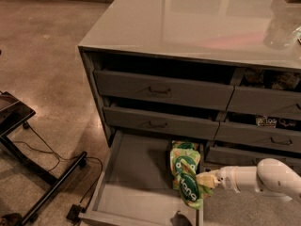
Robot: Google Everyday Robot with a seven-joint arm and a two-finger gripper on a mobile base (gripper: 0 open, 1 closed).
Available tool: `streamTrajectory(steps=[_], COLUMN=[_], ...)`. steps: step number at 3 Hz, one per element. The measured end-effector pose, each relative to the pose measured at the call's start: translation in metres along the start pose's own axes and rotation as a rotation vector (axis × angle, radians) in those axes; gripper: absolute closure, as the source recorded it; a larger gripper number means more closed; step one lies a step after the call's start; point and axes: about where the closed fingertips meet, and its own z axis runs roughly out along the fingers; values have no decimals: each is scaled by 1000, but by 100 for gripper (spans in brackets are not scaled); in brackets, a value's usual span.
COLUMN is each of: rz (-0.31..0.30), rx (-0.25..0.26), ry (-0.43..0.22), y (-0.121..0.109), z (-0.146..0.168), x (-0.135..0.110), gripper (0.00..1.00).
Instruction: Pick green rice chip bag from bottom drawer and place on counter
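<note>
— Any writing you can read down there?
— White "dang" on the dark-green round logo of the green rice chip bag (189, 192). It lies along the right side of the open bottom drawer (136, 171), towards the front.
— How many pouches?
— I count one.
— And the tool?
— My gripper (207, 180) is against the bag's right edge. I cannot tell whether it has hold. The counter (178, 18) is above.
</note>
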Motion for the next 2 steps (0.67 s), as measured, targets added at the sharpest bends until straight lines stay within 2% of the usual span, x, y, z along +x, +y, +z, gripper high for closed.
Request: streamTrajectory(steps=[1,2], rz=[-22,-75], rx=[-109,-240], ry=[-22,-36], y=[22,42], z=[-16,-26], x=[-3,-8], gripper=[100,100])
